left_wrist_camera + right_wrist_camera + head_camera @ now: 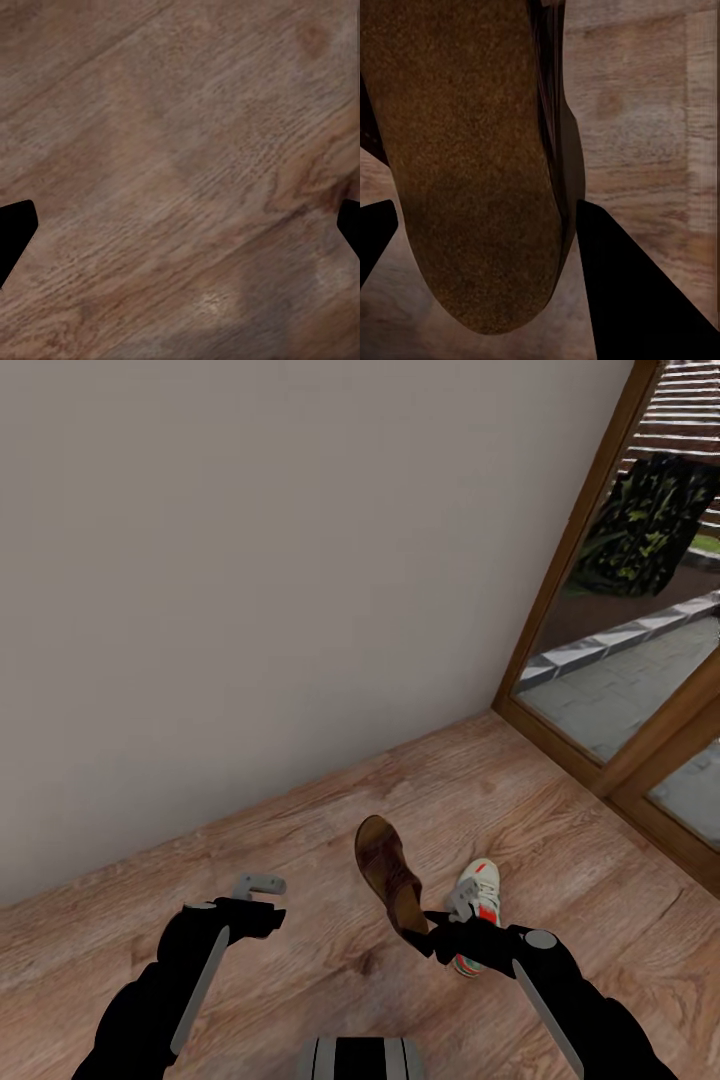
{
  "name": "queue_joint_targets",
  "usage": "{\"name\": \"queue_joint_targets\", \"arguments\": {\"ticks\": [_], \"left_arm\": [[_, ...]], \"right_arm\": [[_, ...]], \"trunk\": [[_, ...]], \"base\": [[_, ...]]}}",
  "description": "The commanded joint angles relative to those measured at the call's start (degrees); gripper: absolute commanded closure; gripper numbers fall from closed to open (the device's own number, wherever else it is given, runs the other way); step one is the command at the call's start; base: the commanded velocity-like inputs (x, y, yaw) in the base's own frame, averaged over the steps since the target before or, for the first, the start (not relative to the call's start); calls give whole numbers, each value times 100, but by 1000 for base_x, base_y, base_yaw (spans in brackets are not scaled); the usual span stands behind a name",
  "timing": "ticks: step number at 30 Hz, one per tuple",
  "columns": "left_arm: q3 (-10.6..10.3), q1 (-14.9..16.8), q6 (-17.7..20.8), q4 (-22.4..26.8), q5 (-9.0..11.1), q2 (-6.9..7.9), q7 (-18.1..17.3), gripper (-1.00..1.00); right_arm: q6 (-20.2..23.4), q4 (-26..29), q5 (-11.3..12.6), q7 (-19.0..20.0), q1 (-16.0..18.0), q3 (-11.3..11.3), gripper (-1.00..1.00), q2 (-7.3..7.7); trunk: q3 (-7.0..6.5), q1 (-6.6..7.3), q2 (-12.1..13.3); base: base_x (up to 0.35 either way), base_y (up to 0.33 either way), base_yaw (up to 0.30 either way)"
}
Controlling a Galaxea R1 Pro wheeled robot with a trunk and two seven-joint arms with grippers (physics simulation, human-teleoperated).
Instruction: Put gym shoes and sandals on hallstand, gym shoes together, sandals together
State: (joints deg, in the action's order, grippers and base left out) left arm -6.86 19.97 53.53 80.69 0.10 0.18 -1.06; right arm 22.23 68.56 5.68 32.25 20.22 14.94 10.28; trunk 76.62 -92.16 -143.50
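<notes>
brown sandal hangs heel-gripped in the right gripper, lifted off the floor beside a sneaker for carrying; left gripper is spread, empty.

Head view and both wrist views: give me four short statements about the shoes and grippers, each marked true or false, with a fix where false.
1. The right gripper is shut on a sandal. True.
2. The left gripper holds a gym shoe. False: it is open and empty above the corridor floor.
3. One gym shoe lies on the floor by the right arm. True.
4. The sandal lies flat on the floor. False: it is lifted, its sole facing the right wrist camera.
</notes>
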Motion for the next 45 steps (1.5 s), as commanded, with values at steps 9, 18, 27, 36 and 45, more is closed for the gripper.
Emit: {"name": "queue_joint_targets", "arguments": {"ticks": [9, 18, 27, 36, 45], "left_arm": [[0, 0, 0, 0, 2, 0, 1, -100], [0, -1, 0, 0, -1, 0, 1, -100], [0, -1, 0, 0, -1, 0, 1, -100], [0, -2, 0, 0, -1, 0, 1, -100], [0, -2, 0, 0, -1, 0, 1, -100]], "right_arm": [[19, -1, 18, 8, 0, 0, 100, 8], [19, 6, 21, 9, 0, 0, 100, 9], [19, 5, 21, 9, 0, 0, 100, 9], [19, -1, 21, 8, 0, 0, 100, 9], [19, -8, 21, 6, 0, 0, 100, 9]], "trunk": [[-200, 23, 12], [-400, 46, 24], [-565, 224, 347], [-727, 422, 708], [-888, 620, 1069]], "base": [[0, 0, 0], [0, 0, 0], [0, 0, 0], [0, 0, 0], [0, 0, 0]]}}
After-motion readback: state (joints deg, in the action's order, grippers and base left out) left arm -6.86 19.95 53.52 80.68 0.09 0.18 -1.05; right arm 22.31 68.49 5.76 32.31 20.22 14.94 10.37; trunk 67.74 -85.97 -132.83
